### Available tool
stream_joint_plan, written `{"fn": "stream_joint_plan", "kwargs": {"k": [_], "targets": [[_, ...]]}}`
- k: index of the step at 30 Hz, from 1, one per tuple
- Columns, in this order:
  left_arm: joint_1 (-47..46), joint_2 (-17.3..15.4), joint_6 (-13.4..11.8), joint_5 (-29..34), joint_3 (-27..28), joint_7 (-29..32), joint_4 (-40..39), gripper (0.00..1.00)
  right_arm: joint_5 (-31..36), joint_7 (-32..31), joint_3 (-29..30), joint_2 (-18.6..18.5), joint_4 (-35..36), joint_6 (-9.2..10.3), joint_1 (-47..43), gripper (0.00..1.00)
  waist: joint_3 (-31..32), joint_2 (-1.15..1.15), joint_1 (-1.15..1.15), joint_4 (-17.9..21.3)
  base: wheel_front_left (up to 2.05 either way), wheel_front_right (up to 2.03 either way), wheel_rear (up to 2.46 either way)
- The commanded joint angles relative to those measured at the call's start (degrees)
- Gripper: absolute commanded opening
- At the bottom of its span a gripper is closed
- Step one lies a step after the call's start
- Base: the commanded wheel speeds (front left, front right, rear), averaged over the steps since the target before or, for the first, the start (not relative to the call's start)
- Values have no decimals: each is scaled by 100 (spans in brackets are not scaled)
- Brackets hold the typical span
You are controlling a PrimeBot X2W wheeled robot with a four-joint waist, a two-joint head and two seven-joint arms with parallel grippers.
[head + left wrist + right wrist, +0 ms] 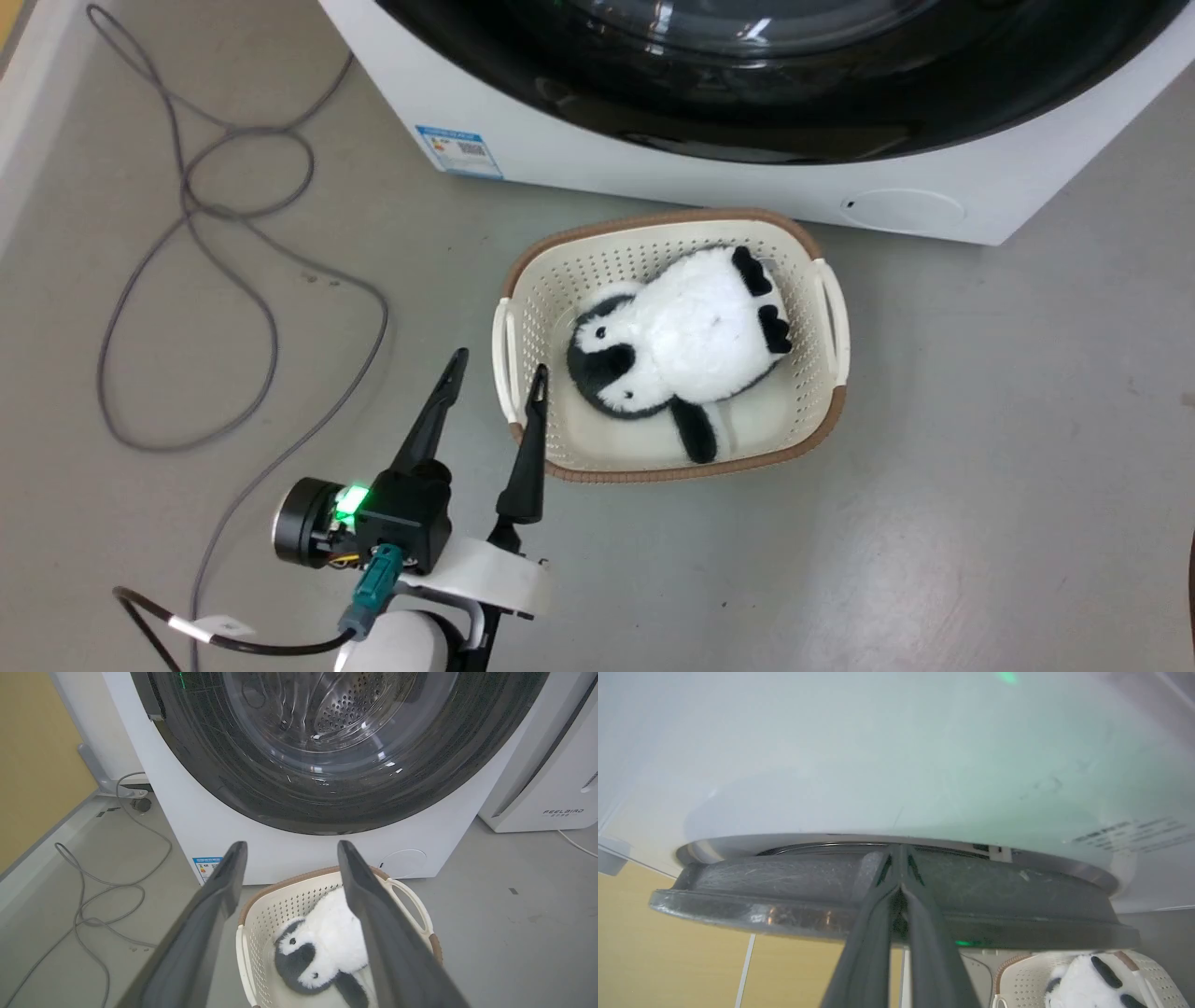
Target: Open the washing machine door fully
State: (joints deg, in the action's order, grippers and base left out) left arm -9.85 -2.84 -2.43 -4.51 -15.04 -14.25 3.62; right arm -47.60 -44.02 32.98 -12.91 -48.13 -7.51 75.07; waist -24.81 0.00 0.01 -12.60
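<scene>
The washing machine door [327, 816], a glossy black disc around clear bulging glass, is seen ahead of the left gripper [290, 843], which is spread wide and empty. The right gripper [896, 854] is pressed shut, tips at the door's edge.

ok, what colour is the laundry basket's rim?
Brown, on a cream basket; clearest in the head view.

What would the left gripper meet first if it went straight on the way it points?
Probably the white front of the washing machine, just below the washing machine door. The open left gripper seems aimed above the basket, though depth is unclear.
</scene>
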Motion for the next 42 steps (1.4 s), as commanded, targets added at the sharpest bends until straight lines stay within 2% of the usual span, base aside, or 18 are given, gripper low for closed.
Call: {"fn": "stream_joint_plan", "kwargs": {"k": [1,18,31,42], "targets": [[-139,-6,-44,-59,-61,-68,11,100,-67,-146,97,-7,-158,2,266,0,-64,0,-1,-53,0,0,0],[-159,-4,-91,-107,-87,-74,52,100,615,-1077,360,207,-118,2,-207,0,98,0,-1,-66,0,0,0],[-47,-4,-75,-117,-31,-74,124,100,850,-1562,761,584,490,2,-873,0,541,0,-1,-69,0,0,0],[171,-4,-43,-168,95,-74,218,100,919,-2069,962,940,1120,2,-1741,0,1214,0,-1,-95,0,0,0]]}}
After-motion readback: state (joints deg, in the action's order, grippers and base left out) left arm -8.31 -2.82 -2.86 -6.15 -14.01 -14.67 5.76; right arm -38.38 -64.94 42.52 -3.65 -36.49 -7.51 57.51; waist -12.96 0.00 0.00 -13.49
